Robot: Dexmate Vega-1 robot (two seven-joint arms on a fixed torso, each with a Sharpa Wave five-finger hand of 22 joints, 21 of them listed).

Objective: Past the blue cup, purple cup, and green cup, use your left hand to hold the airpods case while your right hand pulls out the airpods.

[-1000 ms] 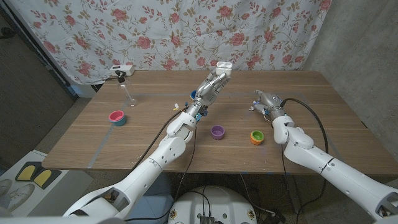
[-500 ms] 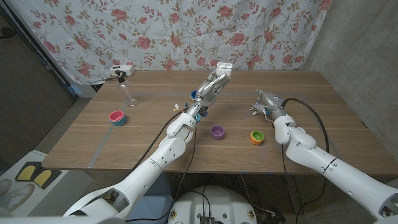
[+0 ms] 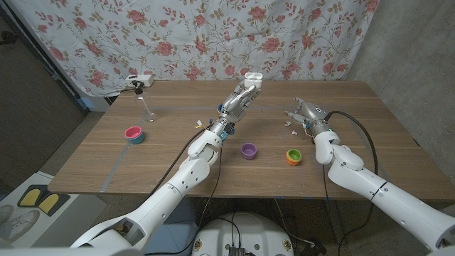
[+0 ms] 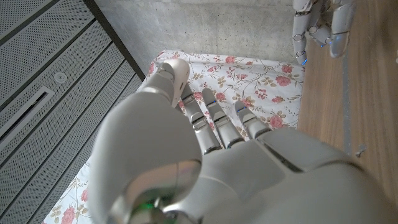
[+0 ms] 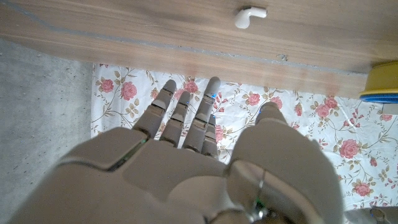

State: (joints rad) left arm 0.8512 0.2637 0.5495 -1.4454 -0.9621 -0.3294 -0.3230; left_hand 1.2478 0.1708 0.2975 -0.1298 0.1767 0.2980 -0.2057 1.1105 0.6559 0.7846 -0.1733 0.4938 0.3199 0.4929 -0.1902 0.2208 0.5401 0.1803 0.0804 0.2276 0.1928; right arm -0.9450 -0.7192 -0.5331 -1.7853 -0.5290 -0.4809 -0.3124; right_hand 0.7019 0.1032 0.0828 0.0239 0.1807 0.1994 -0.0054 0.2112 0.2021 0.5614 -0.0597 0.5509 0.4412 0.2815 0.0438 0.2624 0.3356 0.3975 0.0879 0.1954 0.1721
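Observation:
My left hand [image 3: 238, 99] is raised over the middle of the table past the cups and holds the white airpods case [image 3: 253, 77] at its fingertips. In the left wrist view the case shows in part past my left thumb. My right hand [image 3: 303, 113] is low over the table to the right of it, fingers spread and nothing in them [image 5: 186, 155]. Two white airpods lie on the wood by those fingers. The purple cup [image 3: 248, 150] and the green cup [image 3: 293, 156] stand nearer to me. A blue cup [image 3: 222, 109] peeks out beside my left wrist.
A blue cup with a red inside [image 3: 133, 133] stands at the left. A clear glass piece [image 3: 147, 108] and a small white device [image 3: 140, 80] are at the far left. A flowered curtain [image 3: 213, 35] hangs behind the table's far edge.
My right hand has moved slightly toward the far side and uncurled its fingers. My left hand with the case has barely shifted.

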